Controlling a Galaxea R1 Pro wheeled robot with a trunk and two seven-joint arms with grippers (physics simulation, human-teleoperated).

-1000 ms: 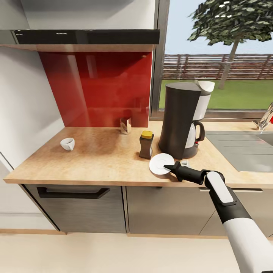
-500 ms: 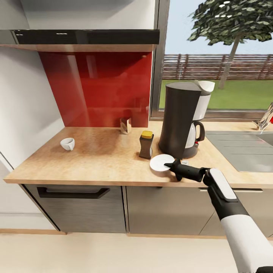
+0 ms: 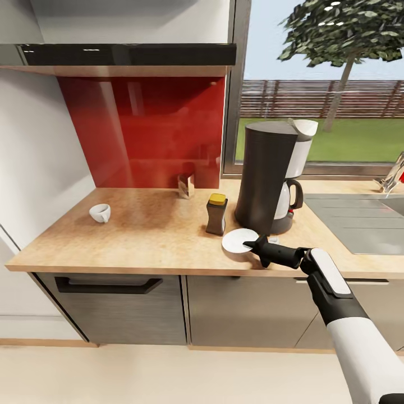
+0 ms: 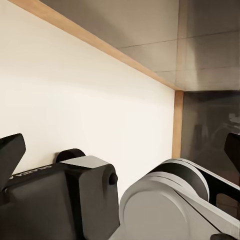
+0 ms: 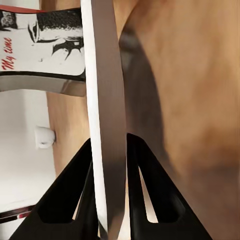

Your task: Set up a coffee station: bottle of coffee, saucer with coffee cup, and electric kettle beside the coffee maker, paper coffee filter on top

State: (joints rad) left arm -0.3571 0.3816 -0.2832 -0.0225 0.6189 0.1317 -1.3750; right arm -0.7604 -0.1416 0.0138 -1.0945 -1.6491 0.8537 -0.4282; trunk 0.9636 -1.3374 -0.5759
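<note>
Saucer step in hand: right pincer clamped on the rim of the saucer, held just above the counter beside the coffee maker, with the coffee bottle on its other side. Next, judging from this: set it down, release, back off without dragging the saucer, then reach for the coffee cup well apart near the wall. Left pincer: fingers spread, grasping nothing.

A home kitchen is showing: a sink is sitting beside the coffee maker, a hood hanging above.
</note>
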